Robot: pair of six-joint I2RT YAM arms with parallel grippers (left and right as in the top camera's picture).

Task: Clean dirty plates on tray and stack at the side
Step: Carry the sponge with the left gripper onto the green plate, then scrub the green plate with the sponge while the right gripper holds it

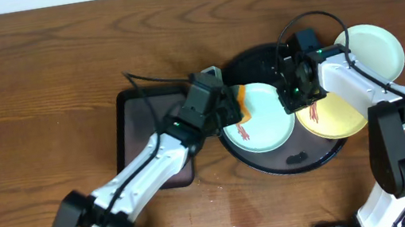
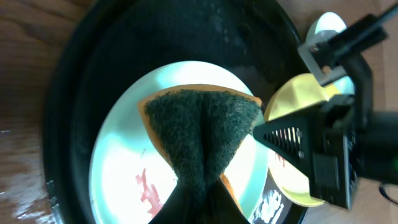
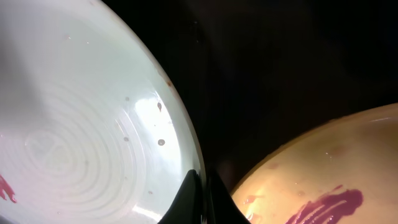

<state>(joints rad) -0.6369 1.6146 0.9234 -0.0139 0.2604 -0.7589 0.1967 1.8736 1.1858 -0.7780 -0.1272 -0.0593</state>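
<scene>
Holding a sponge (image 1: pixel 241 104) pinched between closed jaws, the left gripper (image 1: pixel 232 109) stands over the left part of the smeared light-blue plate (image 1: pixel 266 122). This plate lies flat and face up in the round black tray (image 1: pixel 249 62). In the left wrist view the sponge (image 2: pixel 200 127) spreads out like a fan from the fingers, with its dark green rough face toward the camera and an orange edge on the far side. Whether it touches the plate (image 2: pixel 121 165) I cannot tell. A reddish smear (image 2: pixel 148 190) is on the plate beside the sponge, and its long axis runs about toward the front edge of the table. The right gripper (image 1: pixel 297 96) is at the right rim of the same plate, between it and the yellow plate (image 1: pixel 336 119). In the right wrist view its fingertips (image 3: pixel 188 194) are almost together and the plate rim (image 3: pixel 180 140) runs straight into them, so they seem to pinch it. The yellow plate also carries a reddish smear (image 3: pixel 326 205); it lies just beside the light-blue one, and its right part passes over the rim of the tray. A second pale plate (image 1: pixel 376 51) rests on the wooden table (image 1: pixel 36 74), outside the tray on the right rear side. A black rectangular tray (image 1: pixel 134 132) lies on the left, partly under the left arm.
</scene>
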